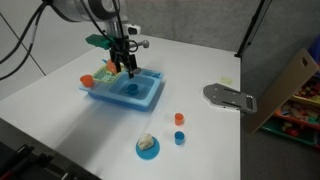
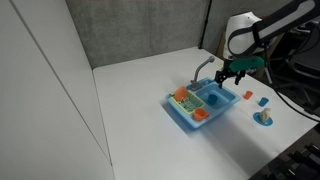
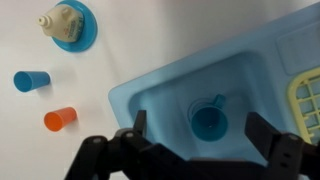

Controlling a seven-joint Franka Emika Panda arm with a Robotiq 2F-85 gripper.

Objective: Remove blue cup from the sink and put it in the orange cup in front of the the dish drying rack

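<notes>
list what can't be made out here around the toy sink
- Small round mid-blue plastic cup: exterior view, too small for detail.
- Yellow-green plastic drying rack: wrist view, cut off by right edge.
- Beige lump on round blue plate: exterior view, too small to identify.

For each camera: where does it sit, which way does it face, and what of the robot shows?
An exterior view: raised beside the white table, looking down at the light-blue plastic toy sink; arm and gripper show.
An exterior view: from another side, facing the same sink; arm enters at the picture's right.
Wrist view: looks down into the basin at the small round mid-blue plastic cup; only the open gripper's fingers show.
Shared: all three show the sink.
</notes>
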